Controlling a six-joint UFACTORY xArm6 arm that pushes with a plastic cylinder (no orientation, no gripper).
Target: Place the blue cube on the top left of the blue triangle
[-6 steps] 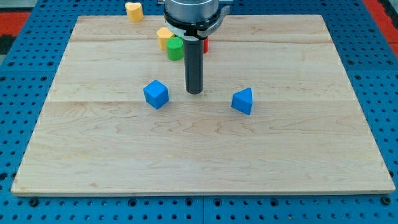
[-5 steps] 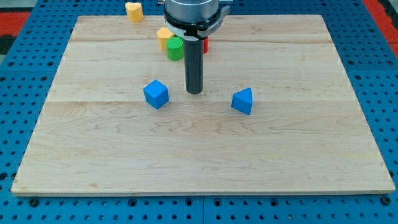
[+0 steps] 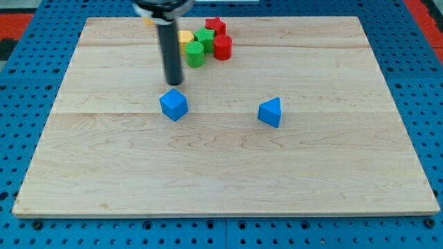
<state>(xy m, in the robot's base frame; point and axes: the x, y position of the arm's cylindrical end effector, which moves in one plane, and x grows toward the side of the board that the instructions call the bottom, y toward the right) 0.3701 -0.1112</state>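
The blue cube [image 3: 174, 104] sits on the wooden board [image 3: 221, 159], left of centre. The blue triangle [image 3: 270, 112] lies to its right, well apart from it. My tip [image 3: 173, 83] is just above the cube toward the view's top, close to its upper edge; I cannot tell whether it touches. The dark rod rises from there toward the view's top.
A cluster of blocks sits near the board's top edge: a green cylinder [image 3: 195, 53], a green block [image 3: 204, 37], a red cylinder [image 3: 222, 48], a red star-like block [image 3: 215, 26] and a yellow block [image 3: 185, 37]. Blue pegboard [image 3: 28, 83] surrounds the board.
The rod has moved to the view's left and slightly up, from between the two blue blocks to just above the blue cube. The blocks have not moved.
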